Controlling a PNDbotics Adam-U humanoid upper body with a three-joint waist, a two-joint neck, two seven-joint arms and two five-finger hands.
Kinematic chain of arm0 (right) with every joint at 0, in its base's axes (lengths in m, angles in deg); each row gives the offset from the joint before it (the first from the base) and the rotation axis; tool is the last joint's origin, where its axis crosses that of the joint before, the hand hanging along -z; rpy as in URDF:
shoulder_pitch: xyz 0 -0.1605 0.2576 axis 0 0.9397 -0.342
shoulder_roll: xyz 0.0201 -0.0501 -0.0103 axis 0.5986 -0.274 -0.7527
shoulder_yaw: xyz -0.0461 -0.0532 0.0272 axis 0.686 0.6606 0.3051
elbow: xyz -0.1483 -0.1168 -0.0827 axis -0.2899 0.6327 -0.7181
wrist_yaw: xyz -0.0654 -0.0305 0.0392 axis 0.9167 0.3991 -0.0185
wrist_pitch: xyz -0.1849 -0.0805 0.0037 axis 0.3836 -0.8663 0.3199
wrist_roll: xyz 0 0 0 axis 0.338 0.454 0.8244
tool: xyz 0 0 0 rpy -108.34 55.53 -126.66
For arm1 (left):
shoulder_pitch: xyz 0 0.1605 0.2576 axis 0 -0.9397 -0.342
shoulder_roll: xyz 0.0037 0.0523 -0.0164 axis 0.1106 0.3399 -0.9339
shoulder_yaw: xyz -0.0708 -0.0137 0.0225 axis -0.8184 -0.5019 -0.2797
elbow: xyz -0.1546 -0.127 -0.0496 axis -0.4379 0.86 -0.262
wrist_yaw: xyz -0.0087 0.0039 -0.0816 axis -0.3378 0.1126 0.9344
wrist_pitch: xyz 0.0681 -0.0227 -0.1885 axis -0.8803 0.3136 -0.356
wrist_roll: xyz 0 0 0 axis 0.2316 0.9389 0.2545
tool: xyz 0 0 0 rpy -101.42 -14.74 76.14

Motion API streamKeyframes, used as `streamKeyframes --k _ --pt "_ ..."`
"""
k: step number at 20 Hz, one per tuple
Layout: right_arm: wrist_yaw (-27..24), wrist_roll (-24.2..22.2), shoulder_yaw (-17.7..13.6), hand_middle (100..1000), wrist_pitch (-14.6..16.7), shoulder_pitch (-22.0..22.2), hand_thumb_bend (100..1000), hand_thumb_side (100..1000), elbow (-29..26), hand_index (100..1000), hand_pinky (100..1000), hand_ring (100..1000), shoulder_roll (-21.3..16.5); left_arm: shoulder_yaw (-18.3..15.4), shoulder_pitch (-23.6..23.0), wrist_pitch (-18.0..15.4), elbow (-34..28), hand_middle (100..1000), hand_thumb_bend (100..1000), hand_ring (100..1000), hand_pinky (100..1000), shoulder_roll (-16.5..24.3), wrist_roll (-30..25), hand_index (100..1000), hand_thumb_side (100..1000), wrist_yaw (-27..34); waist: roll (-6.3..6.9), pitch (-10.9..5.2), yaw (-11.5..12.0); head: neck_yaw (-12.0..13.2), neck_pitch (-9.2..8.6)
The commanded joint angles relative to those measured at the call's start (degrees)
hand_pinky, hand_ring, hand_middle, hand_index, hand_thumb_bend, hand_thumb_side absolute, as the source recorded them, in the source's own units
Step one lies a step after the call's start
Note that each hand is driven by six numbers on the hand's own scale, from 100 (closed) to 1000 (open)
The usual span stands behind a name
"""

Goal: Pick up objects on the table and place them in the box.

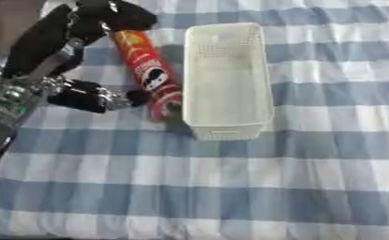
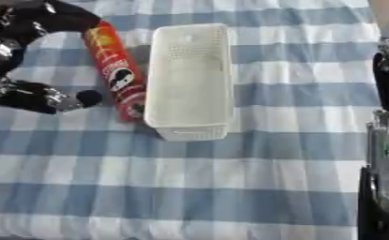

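Your left hand (image 1: 74, 56) sits at the far left of the desk (image 1: 230, 187), spread wide around the red can (image 1: 148, 70) without gripping it. The upper fingers (image 1: 119, 16) arch over the can's far end, and the thumb (image 1: 107, 99) reaches in from the left toward its near end, its tip just beside the can's side. I cannot tell whether it touches. Nothing is held.

The can lies flat on the checked cloth. Its long axis runs far to near, leaning slightly rightward as it comes toward you, almost parallel to the box. It lies immediately right of your palm, so the fingers need only close across its narrow width rather than along its length.

Just right of the can stands the white box (image 1: 263, 70), an open perforated basket with its long side also running far to near. The can's near end seems to rest against the box's left wall. The box looks empty.

At the far right edge, only part of the right hand (image 2: 387, 140) shows. The rest is out of sight. The left hand is clearly the nearer one, and the lift will likely be short: up, then right over the wall.
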Motion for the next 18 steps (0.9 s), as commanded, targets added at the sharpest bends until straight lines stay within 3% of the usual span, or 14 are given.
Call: streamKeyframes --k 1,5,8,13,18 --pt "-0.3 -0.1 0.1 950 -0.2 -0.2 100 572 -0.6 940 797 929 -1.0 -2.8 0.3 0.0 -0.8 822 817 774 701 6.4 2.3 919 100 -9.8 0.12 -1.23 0.2 0.1 -0.2" --pt "-0.6 0.1 0.1 948 -0.6 0.2 100 573 -0.7 934 795 927 -1.2 -3.3 0.8 2.9 -0.8 853 819 817 777 9.8 7.7 926 100 -20.9 0.45 -1.32 0.4 1.4 -1.35" --pt "-0.6 0.2 0.1 945 -0.8 0.1 100 572 -0.7 927 791 923 -1.2 -2.8 0.9 4.9 -0.8 846 824 820 826 11.9 11.9 914 100 -24.9 0.59 -1.33 0.2 1.5 -1.82" --pt "-0.6 0.4 0.2 942 -1.1 0.0 100 570 -0.7 922 786 920 -1.3 -1.5 1.1 5.8 -0.8 819 831 782 753 14.5 15.9 892 100 -27.3 0.89 -1.31 -0.4 1.4 -1.97" --pt "-0.6 0.4 0.3 941 -1.2 -0.2 100 567 -0.6 918 783 917 -1.4 0.0 1.4 5.6 -0.8 803 801 746 654 15.5 17.3 890 100 -24.3 1.13 -1.16 -1.2 1.5 -2.13"
